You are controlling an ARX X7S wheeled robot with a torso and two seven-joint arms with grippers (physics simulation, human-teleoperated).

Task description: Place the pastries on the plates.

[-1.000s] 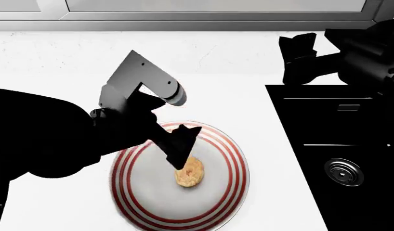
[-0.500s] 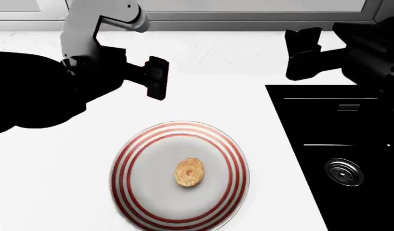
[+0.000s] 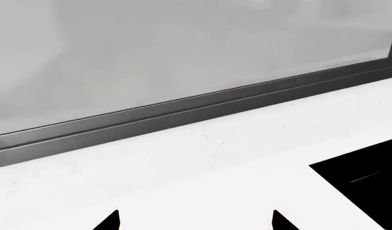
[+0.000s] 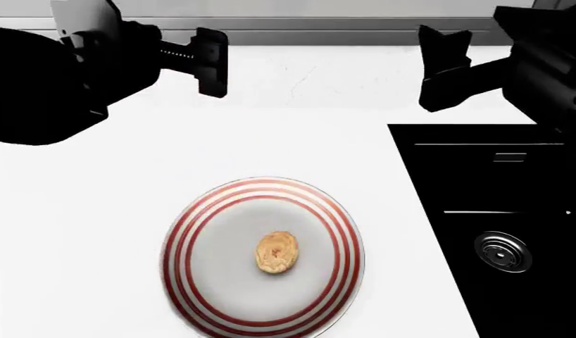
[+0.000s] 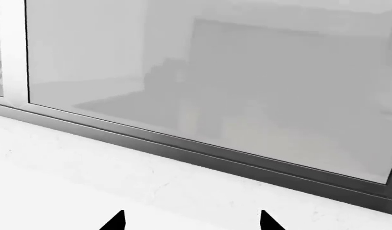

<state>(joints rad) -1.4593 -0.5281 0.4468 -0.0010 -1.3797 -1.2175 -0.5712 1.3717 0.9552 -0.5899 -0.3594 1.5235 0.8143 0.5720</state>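
Observation:
The golden-brown bun (image 4: 277,252) lies in the middle of the red-ringed plate (image 4: 196,232) on the white counter at the front of the head view. The ring doughnut and the plain white plate are out of view. My left gripper (image 4: 211,62) is raised at the back left, far above and behind the plate, open and empty; its tips (image 3: 194,221) show wide apart in the left wrist view over bare counter. My right gripper (image 4: 445,65) is raised at the back right, open and empty; its tips (image 5: 192,221) are also wide apart.
A black sink (image 4: 495,211) with a round drain (image 4: 501,251) is set into the counter at the right. A grey window frame (image 4: 363,32) runs along the back edge; it shows in the left wrist view (image 3: 183,112) and the right wrist view (image 5: 202,148).
My left gripper has lifted off the bun on the red-ringed plate and moved up and back to the far left. The bun stays on the plate. The right arm has barely moved.

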